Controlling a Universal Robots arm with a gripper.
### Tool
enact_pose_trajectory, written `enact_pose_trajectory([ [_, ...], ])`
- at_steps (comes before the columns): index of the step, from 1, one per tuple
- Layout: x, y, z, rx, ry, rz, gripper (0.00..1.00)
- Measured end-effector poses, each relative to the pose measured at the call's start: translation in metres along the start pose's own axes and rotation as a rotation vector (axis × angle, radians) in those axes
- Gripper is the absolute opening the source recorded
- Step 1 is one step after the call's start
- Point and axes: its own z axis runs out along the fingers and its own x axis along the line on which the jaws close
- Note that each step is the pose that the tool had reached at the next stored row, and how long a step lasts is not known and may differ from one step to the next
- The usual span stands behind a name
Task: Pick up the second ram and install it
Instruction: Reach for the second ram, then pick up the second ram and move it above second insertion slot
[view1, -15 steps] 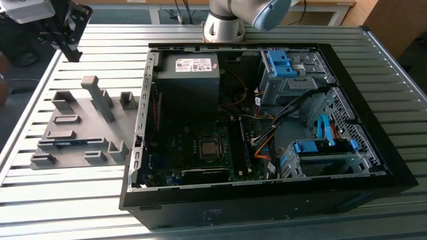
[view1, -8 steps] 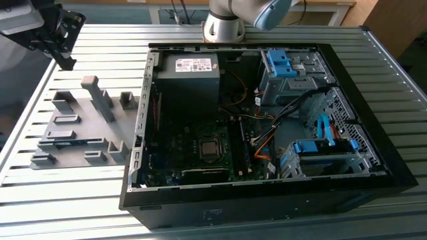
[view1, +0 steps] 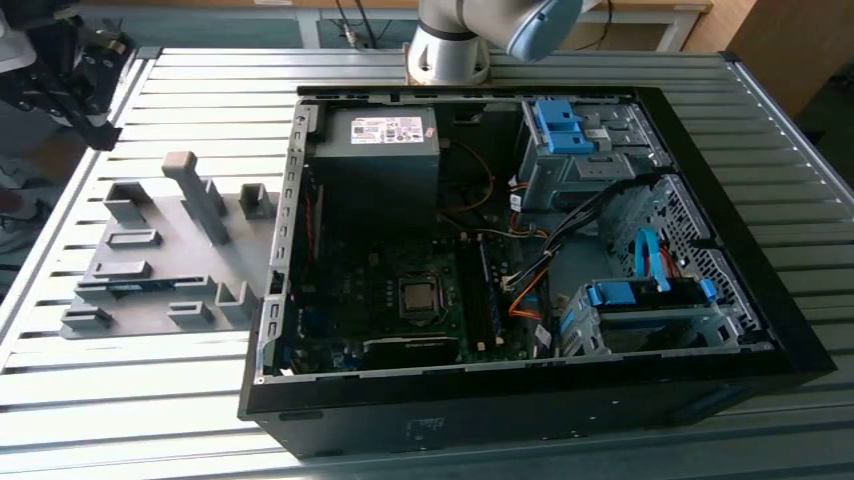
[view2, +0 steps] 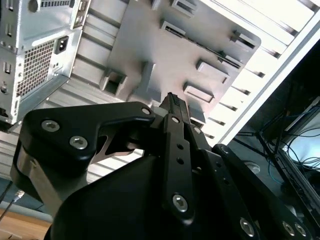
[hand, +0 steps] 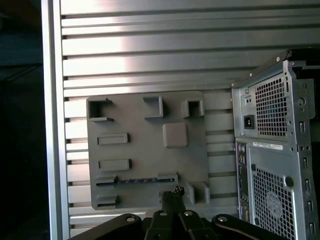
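- The gripper (view1: 94, 125) hangs over the slatted worktop (view1: 160, 400), off to the exterior view's left of the open PC case (view1: 534, 400) and raised well above the surface.
- I see its black fingers (hand: 172, 197) pressed together at the tips in both wrist views, with nothing between them, so I read it as clenched and empty (the tips are small in the picture, so I say this with some caution).
- The second ram (hand: 137, 181) sits on edge in the grey holder plate (hand: 145, 155), a thin dark strip running between two low blocks.
- In the exterior view I find the strip (view1: 140, 288) in the near part of the plate (view1: 200, 250), well apart from the gripper.
- In the first wrist view the gripper (hand: 175, 191) lines up just beside one end of the strip, not touching it.
- In the second wrist view the gripper (view2: 172, 100) points at the plate (view2: 165, 55) from above.
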Motion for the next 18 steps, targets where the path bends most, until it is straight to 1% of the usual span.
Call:
enact_pose_trajectory([
  [3,0.0120,-0.0023,-0.0001,-0.0001,-0.0001,0.000,0.11],
  [5,0.0184,-0.0029,-0.0001,0.0000,0.0001,0.000,0.11],
  [8,0.0249,-0.0034,-0.0001,0.0000,0.0000,0.000,0.11],
  [9,0.0258,-0.0034,-0.0001,0.0000,0.0000,0.000,0.11],
  [18,0.0263,-0.0035,-0.0002,0.0000,0.0000,0.000,0.11],
])
